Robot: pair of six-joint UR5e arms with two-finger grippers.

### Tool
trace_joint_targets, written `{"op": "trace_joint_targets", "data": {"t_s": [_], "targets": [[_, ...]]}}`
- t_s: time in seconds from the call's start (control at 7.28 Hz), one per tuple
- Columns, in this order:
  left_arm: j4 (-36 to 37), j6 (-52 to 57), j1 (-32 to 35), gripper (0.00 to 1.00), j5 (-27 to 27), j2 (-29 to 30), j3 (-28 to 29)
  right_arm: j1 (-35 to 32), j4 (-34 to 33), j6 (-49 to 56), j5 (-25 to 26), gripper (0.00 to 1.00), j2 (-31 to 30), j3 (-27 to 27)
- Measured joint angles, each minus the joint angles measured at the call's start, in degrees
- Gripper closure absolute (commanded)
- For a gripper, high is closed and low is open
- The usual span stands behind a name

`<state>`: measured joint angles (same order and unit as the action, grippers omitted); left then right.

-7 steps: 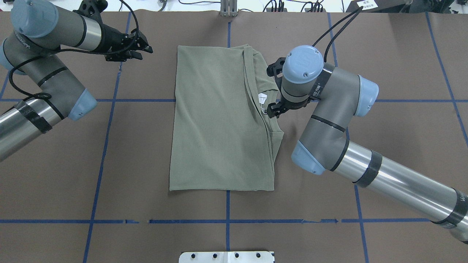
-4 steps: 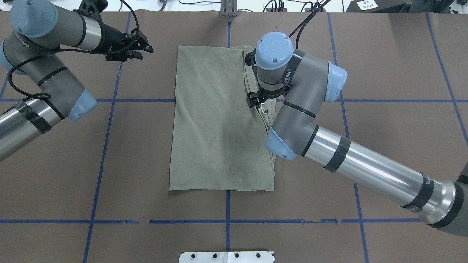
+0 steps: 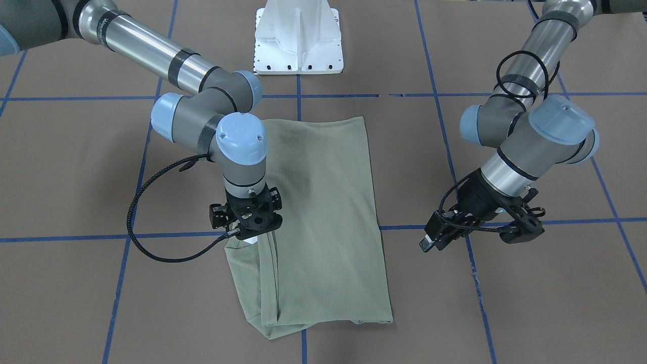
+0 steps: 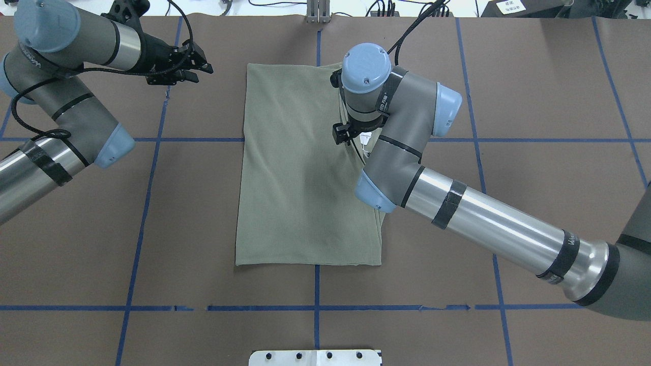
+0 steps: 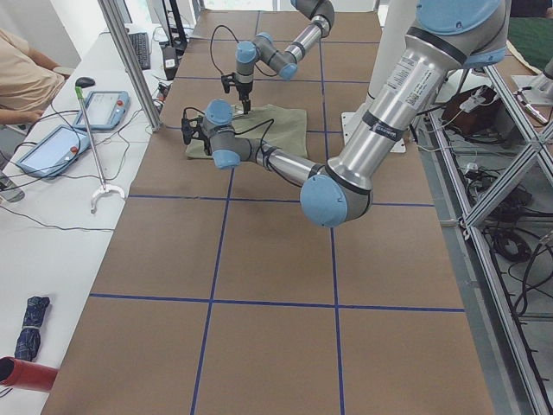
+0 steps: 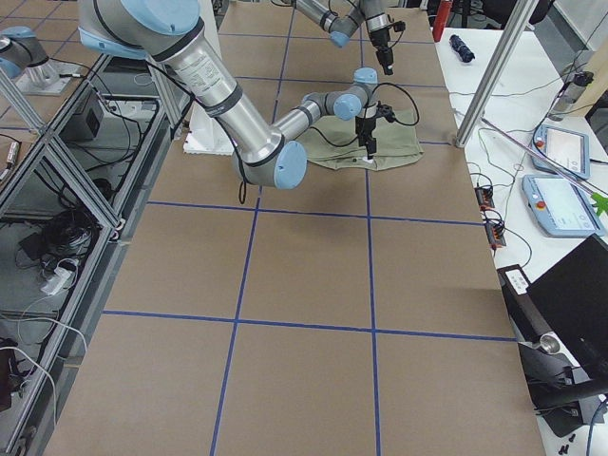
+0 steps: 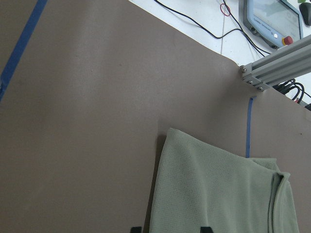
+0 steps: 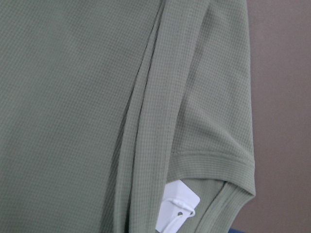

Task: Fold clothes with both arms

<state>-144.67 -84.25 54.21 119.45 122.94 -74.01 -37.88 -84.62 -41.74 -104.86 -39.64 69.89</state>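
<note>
shirt (image 4: 300, 178) lies folded into a tall sage-green rectangle at the centre of the overhead frame, flat on the brown table (image 4: 534, 76), in the same spot and shape as a second ago. right arm (image 4: 483, 223) has swung leftward in that frame: its wrist, then off the cloth beside the collar, now hangs over the folded layers at the shirt's upper right. right gripper (image 3: 247, 235) points straight down at the collar (image 8: 214, 162), by the white paper tag (image 8: 180, 204), which was in full sight before and is now half covered by the wrist. left arm (image 4: 76, 107) has not moved; left gripper (image 4: 201, 72) hovers at upper left, apart from the cloth, fingers partly open around nothing.

whether the right gripper's fingers are apart or closed i cannot tell: the wrist hides them from above, and its own camera shows only knit cloth and tag.

blue tape lines (image 4: 152, 307) cross the table in a grid. a white pedestal (image 3: 298, 35) stands at top centre of the front view. in the left side view a white bench (image 5: 34, 251) with control tablets (image 5: 108, 108) fills the left edge, a person (image 5: 22, 73) cut off at upper left.
</note>
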Motion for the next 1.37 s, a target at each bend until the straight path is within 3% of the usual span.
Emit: {"op": "trace_joint_targets", "data": {"t_s": [0.55, 0.96, 1.37], "targets": [[0.0, 0.0, -0.1, 0.5, 0.1, -0.5, -0.1, -0.2, 0.2, 0.0, -0.4, 0.0, -0.1, -2.0], [0.0, 0.0, -0.1, 0.5, 0.2, -0.6, -0.2, -4.4, 0.2, 6.2, -4.0, 0.0, -8.2, 3.2], [0.0, -0.7, 0.0, 0.5, 0.9, -0.6, -1.4, -6.3, 0.1, 6.0, -6.4, 0.0, -9.7, 5.8]]}}
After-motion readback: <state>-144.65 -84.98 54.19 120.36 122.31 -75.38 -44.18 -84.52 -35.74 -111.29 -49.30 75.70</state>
